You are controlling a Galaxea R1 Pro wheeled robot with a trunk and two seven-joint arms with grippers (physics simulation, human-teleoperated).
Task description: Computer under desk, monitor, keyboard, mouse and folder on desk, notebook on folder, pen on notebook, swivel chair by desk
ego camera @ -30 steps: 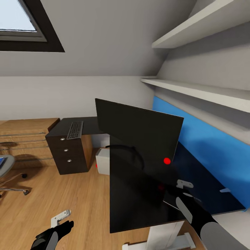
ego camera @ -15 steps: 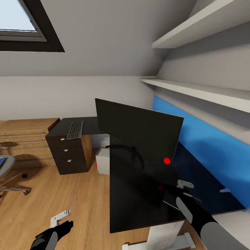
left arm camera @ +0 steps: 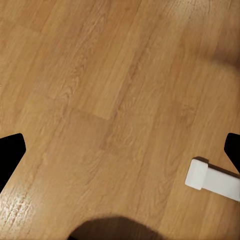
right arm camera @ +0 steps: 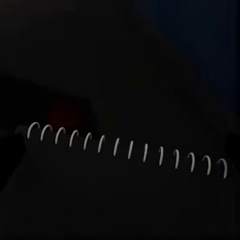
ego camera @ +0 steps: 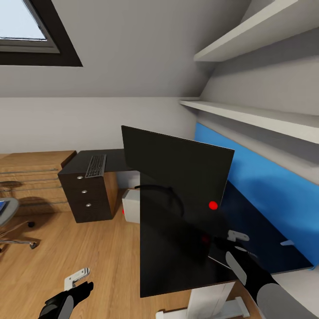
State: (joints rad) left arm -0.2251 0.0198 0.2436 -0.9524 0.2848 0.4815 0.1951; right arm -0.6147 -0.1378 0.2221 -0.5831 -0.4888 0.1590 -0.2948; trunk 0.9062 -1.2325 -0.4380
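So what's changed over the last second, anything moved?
Barely anything. The right hand over the desk edged slightly down in the head view. The left hand, monitor and keyboard stayed put.

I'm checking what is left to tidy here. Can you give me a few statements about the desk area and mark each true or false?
1. The monitor stands on the desk. True.
2. The keyboard lies beside the monitor. False: it lies on the dark drawer unit, apart from it.
3. The computer stands on the floor. True.
4. The left pincer hangs over the desk. False: it is over the wooden floor.
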